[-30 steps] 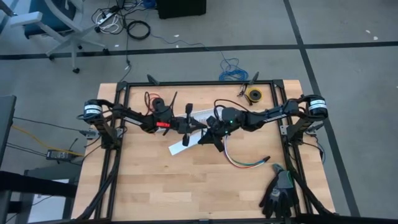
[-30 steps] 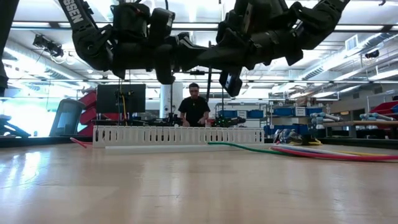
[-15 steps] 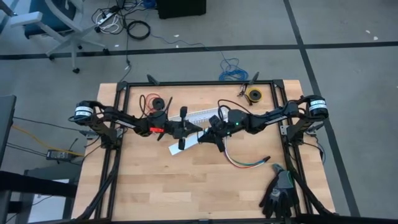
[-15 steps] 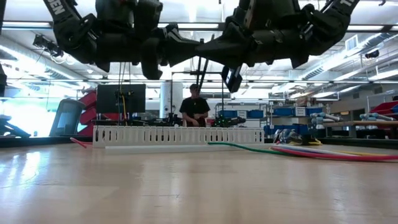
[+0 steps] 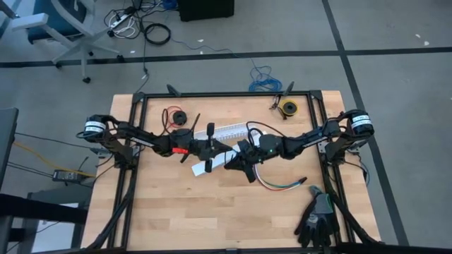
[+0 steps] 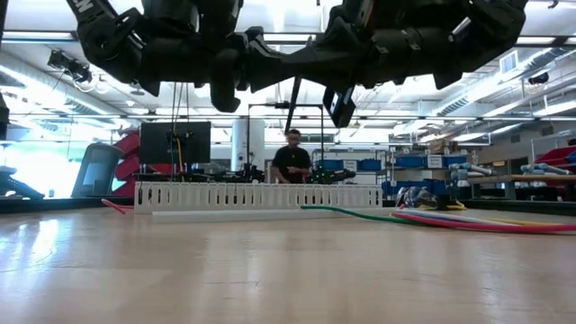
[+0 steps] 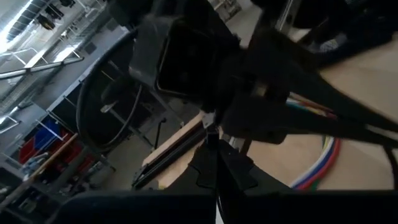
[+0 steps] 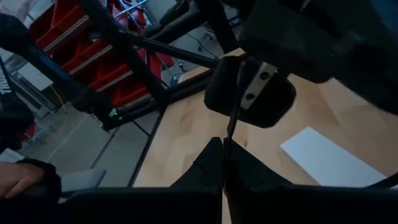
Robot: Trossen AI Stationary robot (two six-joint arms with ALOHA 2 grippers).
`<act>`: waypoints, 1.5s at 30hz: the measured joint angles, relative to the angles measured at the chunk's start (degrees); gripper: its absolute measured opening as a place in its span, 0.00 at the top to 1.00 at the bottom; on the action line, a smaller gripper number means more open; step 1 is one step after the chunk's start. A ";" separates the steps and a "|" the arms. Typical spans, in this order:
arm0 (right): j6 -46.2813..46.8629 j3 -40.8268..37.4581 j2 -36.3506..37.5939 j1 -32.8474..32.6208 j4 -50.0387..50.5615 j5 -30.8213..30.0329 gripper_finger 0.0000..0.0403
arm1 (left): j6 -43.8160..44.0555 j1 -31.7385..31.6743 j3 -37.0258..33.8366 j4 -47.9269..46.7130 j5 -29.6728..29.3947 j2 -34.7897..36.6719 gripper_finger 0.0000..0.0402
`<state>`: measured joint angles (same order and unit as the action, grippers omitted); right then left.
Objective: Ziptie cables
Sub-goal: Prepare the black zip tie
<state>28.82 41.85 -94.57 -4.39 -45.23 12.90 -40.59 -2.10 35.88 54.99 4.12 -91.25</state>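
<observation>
We see both arms meeting over mid-table, raised above the wood. The left gripper (image 5: 224, 149) reaches in from 9 o'clock; the right gripper (image 5: 230, 164) from 3 o'clock, the two tips just beside each other. Both sets of fingers are closed. In the right wrist view a thin dark strip, the ziptie (image 8: 231, 118), runs from between the right fingers toward the left gripper; each gripper appears clamped on it, though the left hold is harder to make out.

The cables (image 5: 277, 185) lie on the table at about 4 o'clock from the grippers, near but apart, curved. In the low view they rest flat on the right (image 6: 468, 217). The white channel (image 6: 256, 196) stands behind, under the arms, and a person (image 6: 294, 160) is beyond the table
</observation>
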 joint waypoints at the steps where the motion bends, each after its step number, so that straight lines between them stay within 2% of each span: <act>1: 0.01 0.00 -0.09 -0.09 -0.04 -0.21 1.00 | -0.39 -0.01 0.09 0.09 -0.03 -0.01 0.99; 4: 1.23 -0.02 -1.63 -0.17 -1.22 0.71 1.00 | -0.58 0.01 0.16 0.58 -0.09 0.01 0.99; 10: 5.87 -0.02 -6.79 0.78 -9.73 6.63 1.00 | -0.98 0.91 0.16 0.89 -0.09 0.01 0.99; 14: 6.93 0.02 -7.51 1.94 -12.48 8.02 1.00 | -1.02 1.37 0.18 -0.14 -0.17 0.01 0.99; 39: 8.63 0.07 -7.32 5.10 -11.59 10.27 1.00 | -1.21 2.22 0.66 -0.61 -0.92 -0.01 0.99; 45: 8.74 0.07 -7.32 5.01 -11.99 11.03 1.00 | -1.47 2.22 0.70 -4.05 -2.46 -0.01 0.99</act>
<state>37.55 41.91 -101.88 0.63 -57.23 23.93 -42.05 0.12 36.58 50.94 1.66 -91.26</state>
